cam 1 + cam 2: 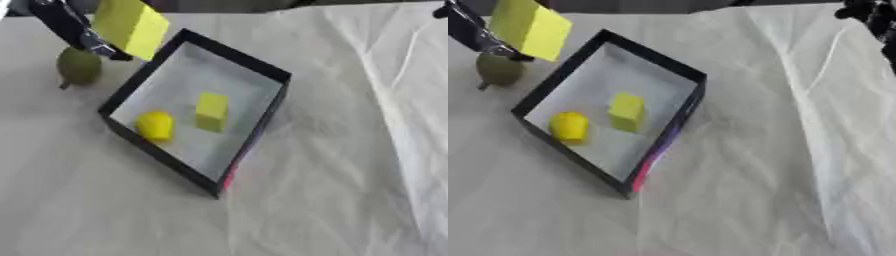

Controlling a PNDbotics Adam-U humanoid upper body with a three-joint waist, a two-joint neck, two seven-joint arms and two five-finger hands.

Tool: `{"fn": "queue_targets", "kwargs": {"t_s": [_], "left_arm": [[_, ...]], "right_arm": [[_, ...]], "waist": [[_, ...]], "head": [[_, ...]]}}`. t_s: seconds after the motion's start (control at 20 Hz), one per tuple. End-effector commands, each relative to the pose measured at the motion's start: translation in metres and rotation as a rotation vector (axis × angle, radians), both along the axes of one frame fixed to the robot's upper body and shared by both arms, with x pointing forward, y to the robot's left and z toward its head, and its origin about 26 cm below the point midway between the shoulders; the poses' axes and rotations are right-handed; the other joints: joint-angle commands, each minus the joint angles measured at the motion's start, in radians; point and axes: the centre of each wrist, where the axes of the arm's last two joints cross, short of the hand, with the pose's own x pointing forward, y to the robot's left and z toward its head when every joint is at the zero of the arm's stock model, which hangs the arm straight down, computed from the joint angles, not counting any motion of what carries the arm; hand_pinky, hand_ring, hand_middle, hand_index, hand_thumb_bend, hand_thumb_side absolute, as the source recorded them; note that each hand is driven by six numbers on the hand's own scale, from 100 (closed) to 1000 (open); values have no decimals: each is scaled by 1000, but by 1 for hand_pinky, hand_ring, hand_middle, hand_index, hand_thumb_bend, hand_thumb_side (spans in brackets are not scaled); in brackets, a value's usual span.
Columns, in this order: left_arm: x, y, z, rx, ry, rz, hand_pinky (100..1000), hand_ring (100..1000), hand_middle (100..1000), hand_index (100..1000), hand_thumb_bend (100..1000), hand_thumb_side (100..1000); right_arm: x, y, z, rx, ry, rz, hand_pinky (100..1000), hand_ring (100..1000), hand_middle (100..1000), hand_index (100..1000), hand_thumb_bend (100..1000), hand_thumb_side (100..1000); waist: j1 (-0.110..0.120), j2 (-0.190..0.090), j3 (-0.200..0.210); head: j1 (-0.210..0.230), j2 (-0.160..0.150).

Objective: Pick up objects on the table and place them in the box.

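Currently left hand [74,27] fingers look clenched on the big yellow block [129,25], held above the box's [262,70] far-left corner; drop point lies right and nearer. Right hand [872,15] far off, fingers unclear.

The left robot hand [483,37] holds a large yellow block [529,27] on its right. Just below it lies a green pear [499,69]; the black box [677,120], lower right, holds a small yellow block [626,112] and a lemon [569,125].
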Motion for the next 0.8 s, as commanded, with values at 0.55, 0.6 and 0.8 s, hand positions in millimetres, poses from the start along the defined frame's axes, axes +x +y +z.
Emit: {"fn": "queue_targets", "kwargs": {"t_s": [0.55, 0.6, 0.8], "left_arm": [[25, -23, -46, 324, 5, -172, 697, 628, 526, 585, 429, 100], [25, -24, -49, 328, 8, -172, 704, 639, 540, 599, 456, 100], [28, -24, -65, 339, 24, -148, 756, 716, 637, 699, 482, 100]], "right_arm": [[2, 5, 13, -27, -12, 31, 964, 685, 610, 805, 100, 603], [2, 5, 12, -28, -9, 30, 964, 685, 609, 805, 100, 605], [2, 5, 10, -32, -4, 25, 964, 685, 609, 804, 100, 608]], "waist": [[18, -20, -11], [18, -19, -12], [18, -15, -19]], "head": [[20, -2], [21, -2], [27, -2]]}}
